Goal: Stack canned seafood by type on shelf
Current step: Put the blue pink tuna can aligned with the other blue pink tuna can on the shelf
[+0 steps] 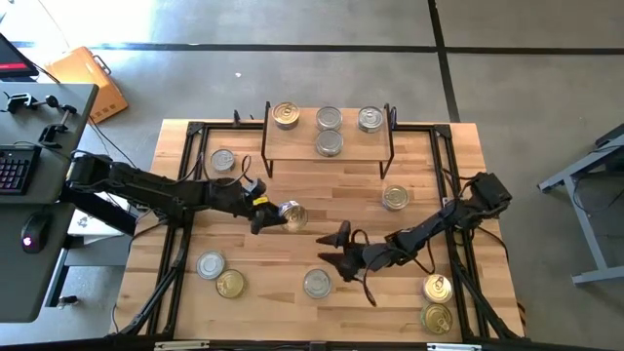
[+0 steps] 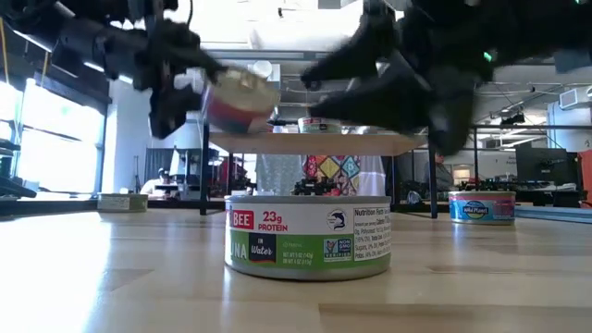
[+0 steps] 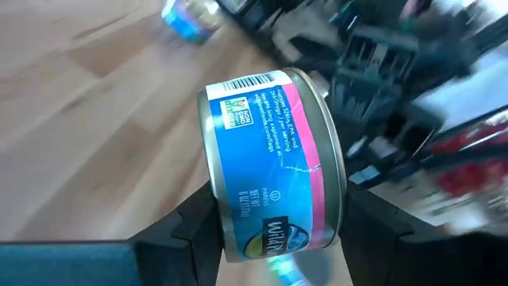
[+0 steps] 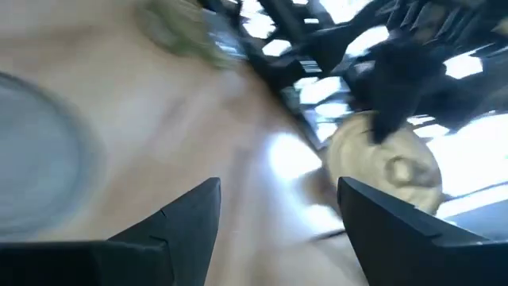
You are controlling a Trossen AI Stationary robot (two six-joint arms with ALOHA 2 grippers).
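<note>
My left gripper (image 1: pixel 279 214) is shut on a blue-and-pink tin (image 3: pixel 270 159), held in the air left of the table's middle, in front of the shelf (image 1: pixel 292 152). On the shelf's wooden top stand one gold-lidded tin (image 1: pixel 286 115) and three silver-lidded tins (image 1: pixel 330 142). My right gripper (image 1: pixel 336 250) hangs open over the table's middle with nothing between its fingers, just beyond a silver-lidded tin (image 1: pixel 317 283) that stands on the table. Several more tins stand on the table. My left gripper pinches the tin between its two fingers (image 3: pixel 184 230), one on each flat end (image 3: pixel 213 199), with the label wall facing the wrist. The fingers come nearly level from the table's left. The tin (image 2: pixel 242 100) is tilted and lifted clear of the table.
Loose tins on the table: silver at far left (image 1: pixel 223 161) and near left (image 1: pixel 211 264), gold at near left (image 1: pixel 230 284), right of the middle (image 1: pixel 395 198) and near right (image 1: pixel 438 288), (image 1: pixel 437 318). Black frame rails (image 1: pixel 185 195) run along the table's edges.
</note>
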